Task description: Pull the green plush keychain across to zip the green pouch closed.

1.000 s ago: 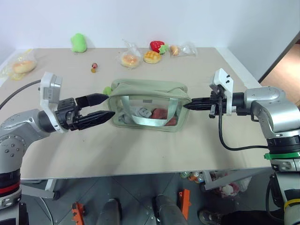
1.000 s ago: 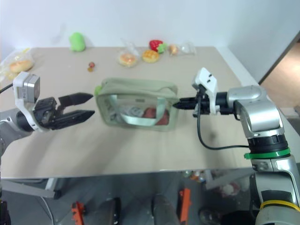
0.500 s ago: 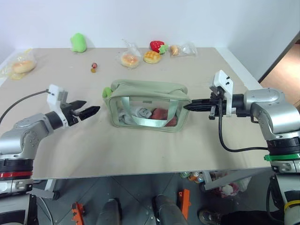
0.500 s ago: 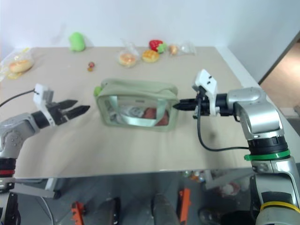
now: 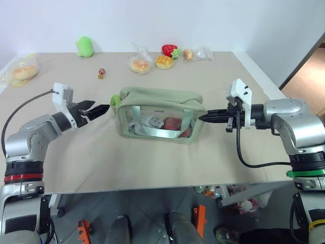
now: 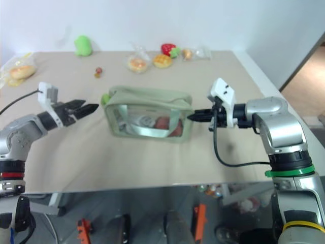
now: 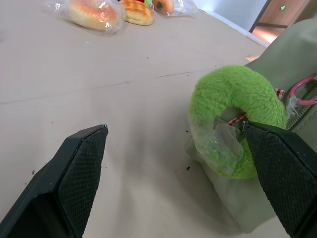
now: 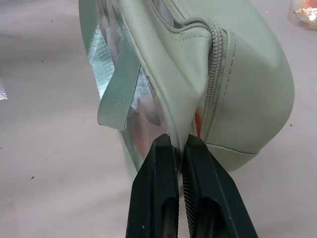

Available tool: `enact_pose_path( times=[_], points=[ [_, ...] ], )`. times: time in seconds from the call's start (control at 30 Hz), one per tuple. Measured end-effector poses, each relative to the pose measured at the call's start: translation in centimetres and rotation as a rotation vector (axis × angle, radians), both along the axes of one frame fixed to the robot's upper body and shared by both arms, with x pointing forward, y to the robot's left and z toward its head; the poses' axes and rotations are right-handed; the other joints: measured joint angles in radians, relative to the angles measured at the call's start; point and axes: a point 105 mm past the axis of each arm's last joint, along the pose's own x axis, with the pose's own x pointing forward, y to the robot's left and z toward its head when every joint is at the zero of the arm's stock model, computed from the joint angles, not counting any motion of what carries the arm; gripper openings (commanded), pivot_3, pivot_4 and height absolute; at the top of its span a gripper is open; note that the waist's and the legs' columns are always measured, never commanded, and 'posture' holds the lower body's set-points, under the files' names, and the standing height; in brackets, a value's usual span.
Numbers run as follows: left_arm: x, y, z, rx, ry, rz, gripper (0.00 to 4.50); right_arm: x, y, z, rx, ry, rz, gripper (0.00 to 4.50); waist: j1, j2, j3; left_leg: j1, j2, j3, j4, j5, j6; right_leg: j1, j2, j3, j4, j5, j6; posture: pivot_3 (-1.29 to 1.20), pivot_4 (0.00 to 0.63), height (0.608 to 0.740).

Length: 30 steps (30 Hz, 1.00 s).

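Green plush keychain (image 7: 237, 119) sits at the pouch's (image 5: 161, 96) left end, between your left gripper's (image 5: 99, 109) wide-open fingers, untouched. Your right gripper (image 8: 179, 148) pinches the pouch's right end fabric, fingers closed tight. No readable writing on anything.

Fuzzy plush is being shown by the green plush keychain (image 7: 237, 119); smooth matt fabric and glossy clear plastic by the green pouch (image 5: 160, 115).
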Motion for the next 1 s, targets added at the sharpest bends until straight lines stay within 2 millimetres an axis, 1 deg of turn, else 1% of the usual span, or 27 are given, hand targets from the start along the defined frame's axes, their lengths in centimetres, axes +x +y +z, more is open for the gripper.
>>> enact_pose_path(
  times=[0.13, 0.2, 0.33, 0.5, 0.6, 0.63, 0.7, 0.73, 0.77, 0.8, 0.87, 0.93, 0.97, 1.0],
  points=[
    [0.4, -0.4, -1.1, 0.001, 0.041, -0.003, 4.5, 0.0, 0.0, -0.1, 0.0, 0.001, -0.002, 0.05, 0.0, 0.0, 0.0, 0.0, 0.0, 0.0, 0.0, 0.0, 0.0, 0.0, 0.0, 0.0, 0.0, 0.0, 0.0, 0.0, 0.15, 0.74],
    [0.7, -1.3, -1.4, -0.008, 0.048, -0.018, 4.5, 0.0, 0.0, -0.1, 0.0, -0.001, -0.003, 0.05, 0.0, 0.0, 0.0, 0.0, 0.0, 0.0, 0.0, 0.0, 0.0, 0.0, 0.0, 0.0, 0.0, 0.0, 0.0, 0.0, 0.15, 0.74],
    [1.4, -2.3, -1.1, -0.031, 0.042, -0.036, 4.5, -0.1, 0.0, -0.1, 0.0, -0.002, -0.001, 0.05, 0.0, 0.0, 0.0, 0.0, 0.0, 0.0, 0.0, 0.0, 0.0, 0.0, 0.0, 0.0, 0.0, 0.001, 0.0, 0.0, 0.15, 0.74],
    [1.8, -2.3, -1.0, -0.024, 0.037, -0.026, 4.5, -0.3, 0.0, -0.3, 0.003, 0.001, -0.003, 0.05, -0.001, 0.0, 0.0, 0.0, 0.0, 0.0, 0.0, 0.0, 0.0, 0.0, 0.001, 0.0, 0.0, 0.001, 0.002, 0.0, 0.15, 0.74],
    [1.9, -2.2, -1.7, -0.025, 0.058, -0.019, 3.76, -0.3, 0.0, -0.3, 0.007, 0.0, -0.01, 0.0, -0.001, 0.0, 0.0, 0.0, 0.0, 0.0, 0.0, 0.0, 0.0, 0.0, 0.001, 0.0, 0.0, 0.002, 0.002, 0.0, 0.15, 0.74],
    [2.0, -2.3, -1.8, -0.029, 0.063, -0.02, 3.42, -0.3, 0.0, -0.3, 0.008, 0.0, -0.012, 0.0, -0.001, 0.0, 0.0, 0.0, 0.0, -0.001, 0.0, 0.0, 0.0, 0.0, 0.001, 0.0, 0.0, 0.001, 0.002, 0.0, 0.15, 0.74],
    [2.0, -2.7, -2.0, -0.04, 0.069, -0.027, 2.6, -0.3, 0.0, -0.3, 0.009, 0.001, -0.013, 0.0, -0.001, 0.0, 0.0, 0.0, 0.0, 0.0, 0.0, 0.0, 0.0, 0.0, 0.001, 0.0, 0.0, 0.001, 0.002, 0.0, 0.15, 0.74],
    [2.1, -2.8, -2.1, -0.044, 0.07, -0.029, 2.38, -0.4, 0.0, -0.3, 0.009, 0.002, -0.013, 0.0, -0.001, 0.0, 0.0, 0.0, 0.0, 0.0, 0.0, 0.0, 0.0, 0.0, 0.001, 0.001, 0.0, 0.001, 0.001, 0.0, 0.15, 0.74],
    [2.1, -2.9, -2.2, -0.046, 0.072, -0.03, 2.05, -0.4, 0.0, -0.3, 0.01, 0.002, -0.013, 0.0, -0.001, 0.0, 0.0, 0.0, 0.0, 0.0, 0.0, 0.0, 0.0, 0.0, 0.001, 0.001, 0.0, 0.001, 0.001, 0.0, 0.15, 0.74],
    [2.1, -2.9, -2.1, -0.049, 0.073, -0.031, 1.55, -0.4, 0.0, -0.3, 0.01, 0.003, -0.013, 0.0, -0.001, 0.0, 0.0, 0.0, 0.0, -0.001, 0.0, 0.0, 0.0, 0.0, 0.001, 0.001, 0.0, 0.002, 0.001, 0.0, 0.15, 0.74],
    [2.2, -3.0, -1.9, -0.049, 0.068, -0.031, 1.01, -0.4, 0.0, -0.3, 0.011, 0.003, -0.013, 0.0, -0.001, 0.0, 0.0, 0.0, 0.0, -0.001, 0.0, 0.0, 0.0, 0.0, 0.001, 0.001, 0.0, 0.002, 0.001, 0.0, 0.15, 0.74],
    [2.3, -3.1, -1.7, -0.048, 0.062, -0.033, 0.28, -0.4, 0.0, -0.3, 0.012, 0.004, -0.013, 0.0, -0.001, 0.0, 0.0, 0.0, 0.0, -0.001, 0.0, 0.0, 0.0, 0.0, 0.001, 0.001, 0.0, 0.002, 0.002, 0.0, 0.15, 0.74],
    [2.3, -3.1, -1.6, -0.048, 0.061, -0.033, 0.03, -0.4, 0.0, -0.3, 0.013, 0.005, -0.012, 0.0, -0.001, 0.0, 0.0, 0.0, 0.0, 0.0, 0.0, 0.0, 0.0, 0.0, 0.001, 0.001, 0.0, 0.002, 0.002, 0.0, 0.15, 0.74],
    [2.4, -3.1, -1.7, -0.048, 0.061, -0.033, 0.03, -0.4, 0.0, -0.3, 0.013, 0.005, -0.012, 0.0, -0.001, 0.0, 0.0, 0.0, 0.0, 0.0, 0.0, 0.0, 0.0, 0.0, 0.001, 0.001, 0.0, 0.002, 0.002, 0.0, 0.15, 0.74]
  ],
)
